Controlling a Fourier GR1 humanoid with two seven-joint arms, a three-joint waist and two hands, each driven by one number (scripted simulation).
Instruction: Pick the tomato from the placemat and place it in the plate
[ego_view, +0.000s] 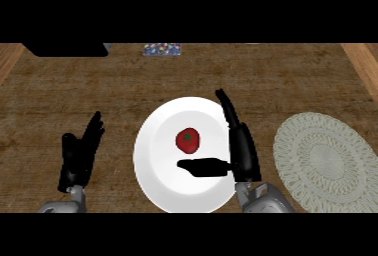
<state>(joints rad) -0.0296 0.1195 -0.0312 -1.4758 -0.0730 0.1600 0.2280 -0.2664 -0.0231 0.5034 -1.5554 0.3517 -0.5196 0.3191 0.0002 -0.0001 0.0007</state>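
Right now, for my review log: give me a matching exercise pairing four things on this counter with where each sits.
Things:
1. tomato
2. placemat
3. left hand
4. right hand

Places:
A. open, over the plate's right part
B. on the white plate
C. open, left of the plate
D. right of the plate, nothing on it

Pairs: 1-B, 2-D, 3-C, 4-A
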